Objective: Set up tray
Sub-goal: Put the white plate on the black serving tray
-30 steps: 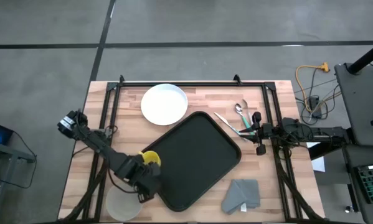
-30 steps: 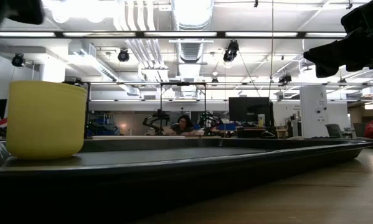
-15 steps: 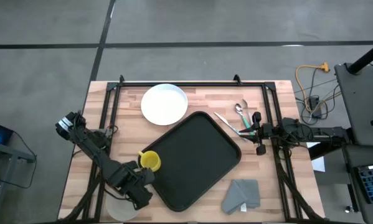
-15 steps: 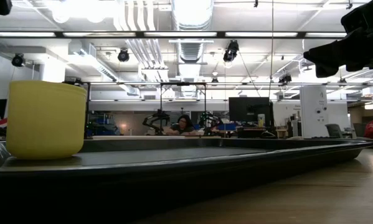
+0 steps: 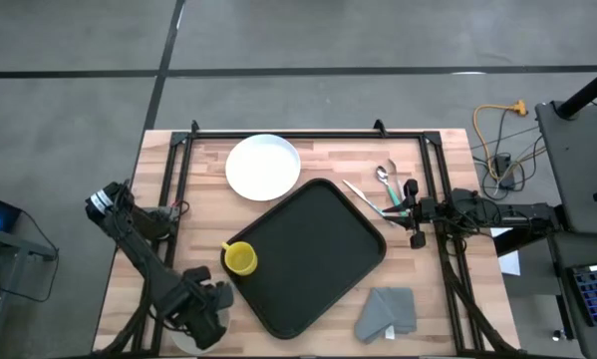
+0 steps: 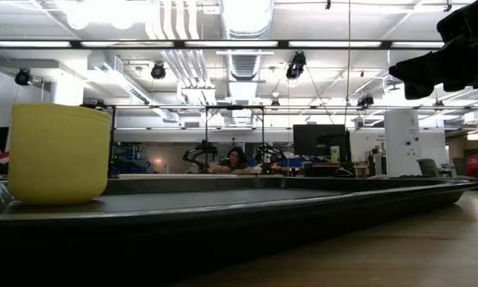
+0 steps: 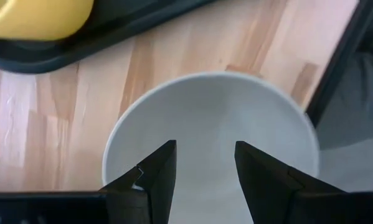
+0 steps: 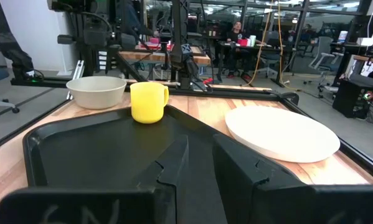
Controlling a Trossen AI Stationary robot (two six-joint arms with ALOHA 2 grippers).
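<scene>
The black tray lies slantwise mid-table. A yellow cup stands upright on the tray's left corner; it also shows in the low view and the right wrist view. My left gripper is open above a white bowl that stands on the wood at the near left corner. Its fingertips hang over the bowl's hollow. My right gripper is open and empty at the table's right side, pointing level across the tray.
A round white plate lies at the far edge, left of centre. A spoon and other cutlery lie just in front of my right gripper. A folded grey cloth lies at the near right. Black frame rails run along the table's sides.
My left gripper has drawn away from the yellow cup toward the table's near left corner and now hangs over the white bowl. The cup has stayed upright on the tray.
</scene>
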